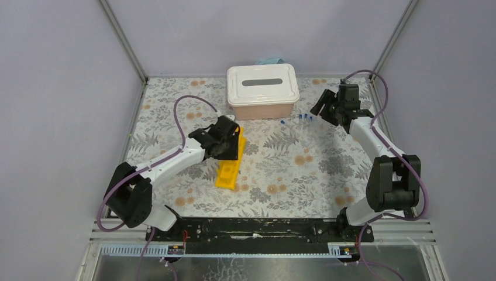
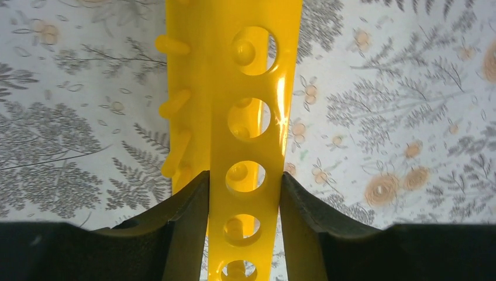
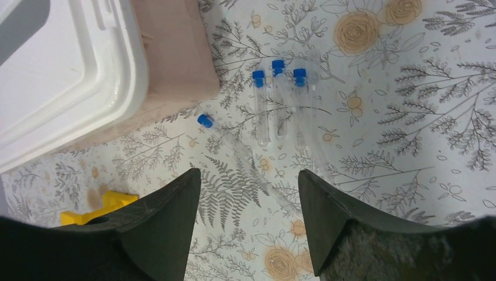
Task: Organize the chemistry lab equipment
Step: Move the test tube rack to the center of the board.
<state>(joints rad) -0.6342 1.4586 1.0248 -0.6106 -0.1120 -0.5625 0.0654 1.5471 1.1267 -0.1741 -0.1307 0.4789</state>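
From the top view, I see my left gripper (image 1: 225, 140) over the far end of the yellow rack (image 1: 229, 171). The rack lies lengthwise, near to far, over the floral table cover (image 1: 292, 175), left of centre. A white-lidded box (image 1: 263, 91) sits at the far middle. My right gripper (image 1: 325, 108) hangs near the far right corner. The blue-capped tubes (image 1: 303, 119) lie on the cover between it and the box.

On the left wrist view, both dark fingers press the long sides of the rack, clamped across its strip of round holes. Pegs stick out along the rack's left side. I cannot tell whether the gripped end is off the cover.

On the right wrist view, the fingers stand wide apart above the cover, touching nothing. Beyond them lie three tubes side by side, caps pointing far. A fourth lies at an angle just left of them, nearer the box's corner. One corner of the rack shows at the lower left.
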